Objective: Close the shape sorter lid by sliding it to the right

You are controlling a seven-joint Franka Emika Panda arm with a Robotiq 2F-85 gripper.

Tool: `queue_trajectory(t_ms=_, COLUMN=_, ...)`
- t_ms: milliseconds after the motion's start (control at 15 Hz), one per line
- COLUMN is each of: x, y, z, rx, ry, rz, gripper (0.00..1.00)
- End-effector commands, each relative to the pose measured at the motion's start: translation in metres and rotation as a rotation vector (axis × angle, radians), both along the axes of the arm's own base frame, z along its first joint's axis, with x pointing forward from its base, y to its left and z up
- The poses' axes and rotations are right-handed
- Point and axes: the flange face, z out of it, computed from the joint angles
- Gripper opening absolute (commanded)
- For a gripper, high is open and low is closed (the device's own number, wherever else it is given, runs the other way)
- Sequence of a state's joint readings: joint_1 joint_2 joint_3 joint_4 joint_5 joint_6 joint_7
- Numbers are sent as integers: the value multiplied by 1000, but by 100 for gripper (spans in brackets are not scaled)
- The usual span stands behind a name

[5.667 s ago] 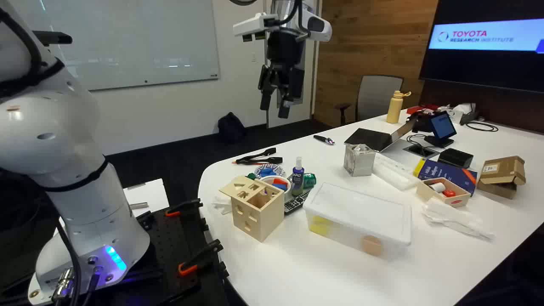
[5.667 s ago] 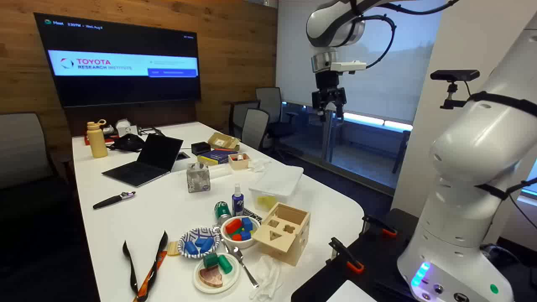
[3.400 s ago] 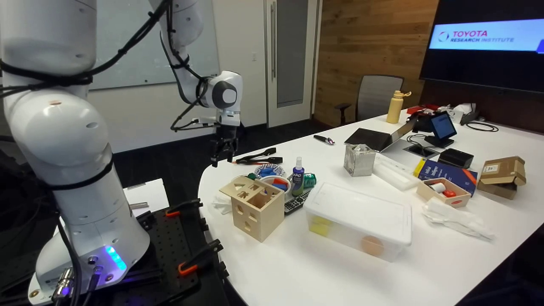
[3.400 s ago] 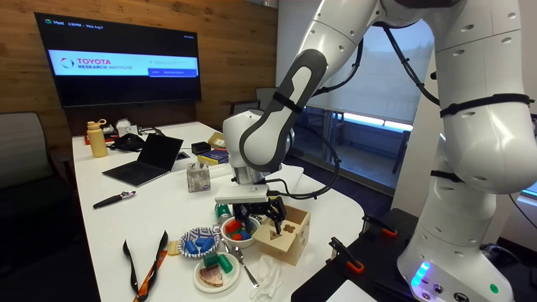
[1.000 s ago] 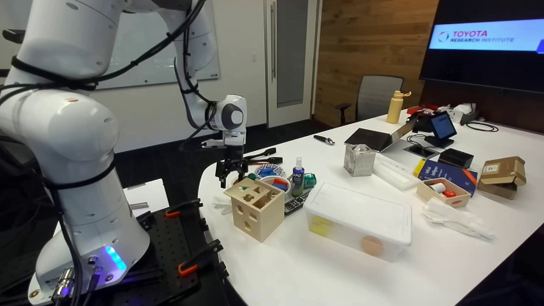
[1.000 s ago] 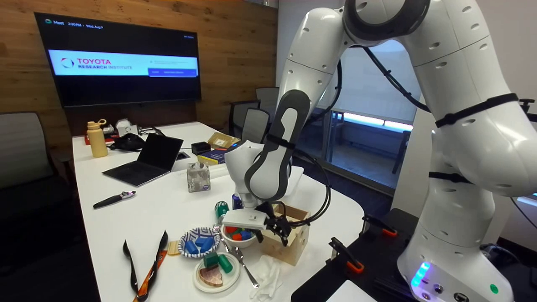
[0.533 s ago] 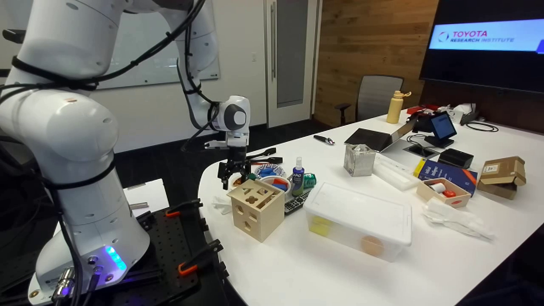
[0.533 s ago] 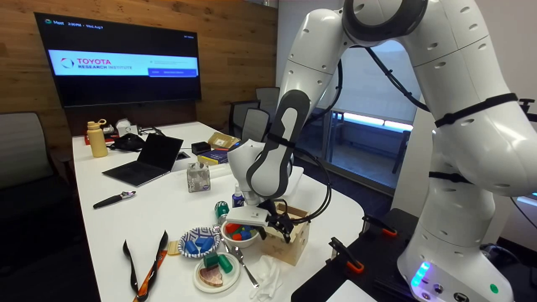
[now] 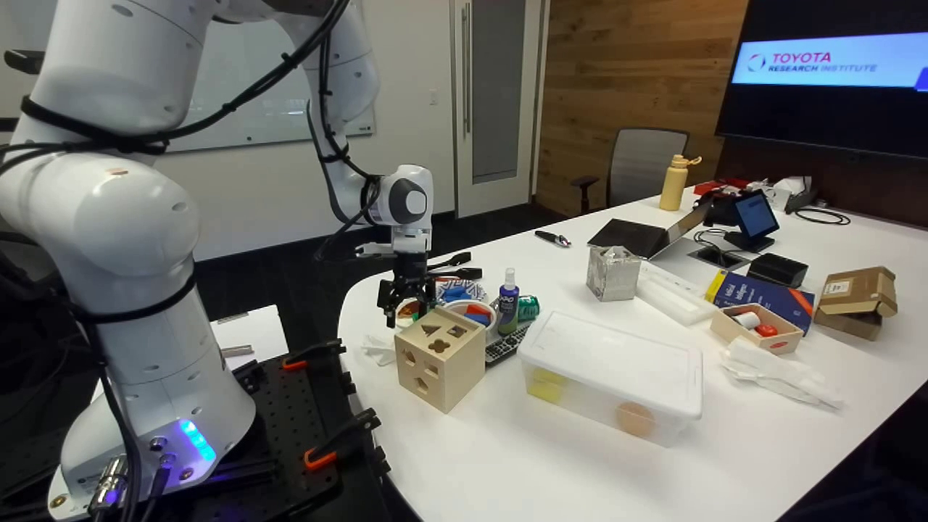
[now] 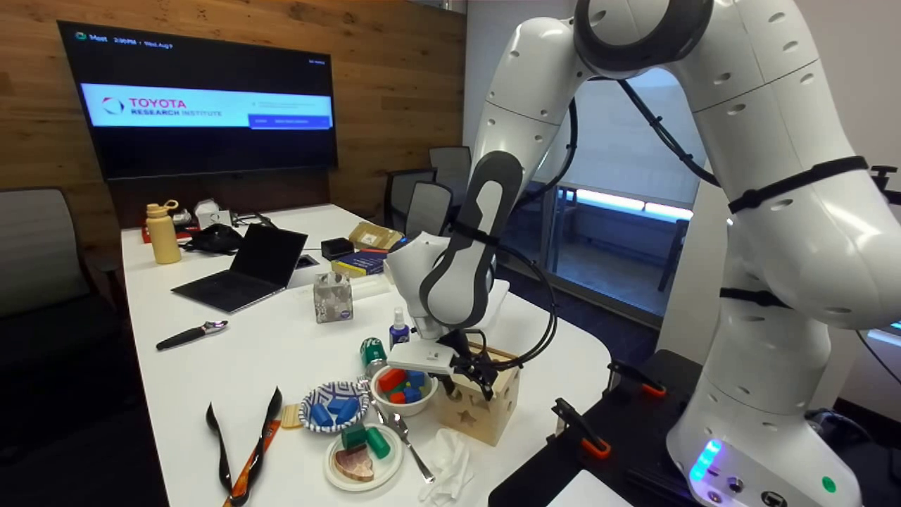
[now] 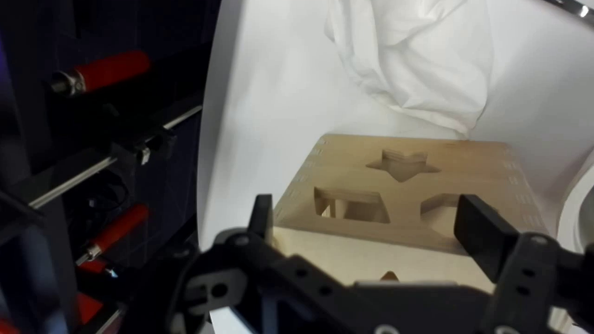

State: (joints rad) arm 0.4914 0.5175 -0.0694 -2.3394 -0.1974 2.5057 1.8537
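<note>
On the left of the white table, in an exterior view, lies a crumpled napkin. Right of it hangs my hand, gripping nothing that I can see. In the wrist view its fingers are spread wide, well apart, at one holed side of the wooden box; I cannot tell whether either of them touches the wood. Next along comes the lid, lying flat across the top of the box, with no gap that I can make out at its right end. So I judge the slide to be at or very near its finish. The next move, I think, calls for one light push rightward to be sure the lid is seated, then a lift straight up and clear. Too hard a shove could carry the whole box along with it. Further right come the remote, the spray bottle just behind it and, last, the plastic tub, which I should leave alone.
</note>
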Motion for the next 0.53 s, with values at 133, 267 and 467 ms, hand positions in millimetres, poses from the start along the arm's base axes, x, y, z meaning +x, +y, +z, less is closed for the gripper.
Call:
queue_trajectory(t_ms=133, x=2, y=-11, z=4, rx=-25, ry=-7, rz=-22, gripper=100)
queue_trajectory(t_ms=267, x=2, y=-11, z=6, rx=-13, ry=-17, rz=-11, gripper=100)
queue_trajectory(t_ms=467, x=2, y=-4, z=13, rx=3, ry=-30, rz=15, gripper=100)
